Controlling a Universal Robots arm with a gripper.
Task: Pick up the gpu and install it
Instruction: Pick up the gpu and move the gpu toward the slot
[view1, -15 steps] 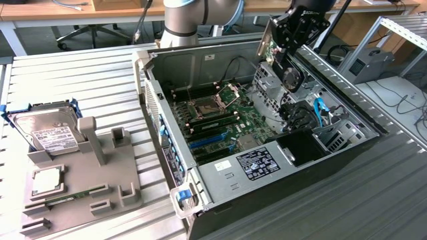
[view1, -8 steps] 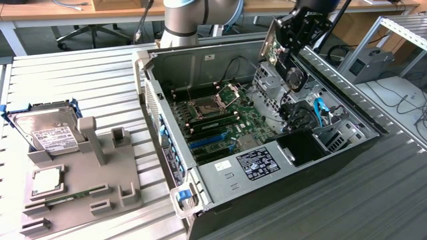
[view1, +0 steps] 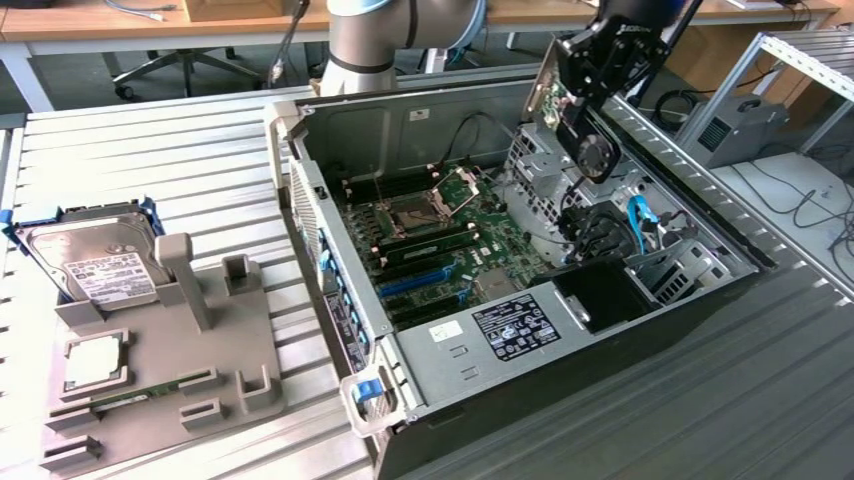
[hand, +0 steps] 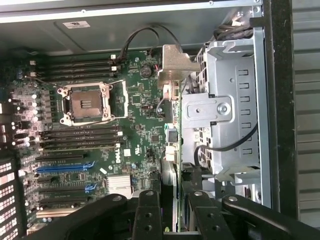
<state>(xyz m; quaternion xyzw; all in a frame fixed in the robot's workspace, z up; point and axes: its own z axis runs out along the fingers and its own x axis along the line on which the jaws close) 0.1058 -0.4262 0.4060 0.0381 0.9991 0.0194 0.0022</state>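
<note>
- Gripper (view1: 583, 88) end: pinching the gpu (view1: 589, 148) between closed fingers (hand: 149, 212), clasping the card by its upper edge and holding it upright.
- Showing the black round fan to the exterior view, with the silver end bracket (hand: 175, 64) pointing toward the rear wall of the computer case (view1: 441, 360).
- Hanging in the air above the open case, on the exterior view's right side of it, over the metal drive cage (view1: 534, 170) and well above the motherboard (view1: 427, 235).
- Judging the pick-up as done: lifting the whole card clear, with no part of it resting on any surface.
- Leaving the grey holder (view1: 174, 350) at the exterior view's left with the silver hard drive (view1: 94, 262) leaning in it, well apart from the card.
- Judging the installing as not yet done: touching no slot, with the blue expansion slots (view1: 420, 285) lying bare on the board.
- Seeing the card edge-on in the wrist view, running along the border between board and drive cage.
- Probably sitting beside the blue slots there and not above them, though not telling this surely from so steep a view.
- Counting roughly half of the task as finished, with all of the seating left.
</note>
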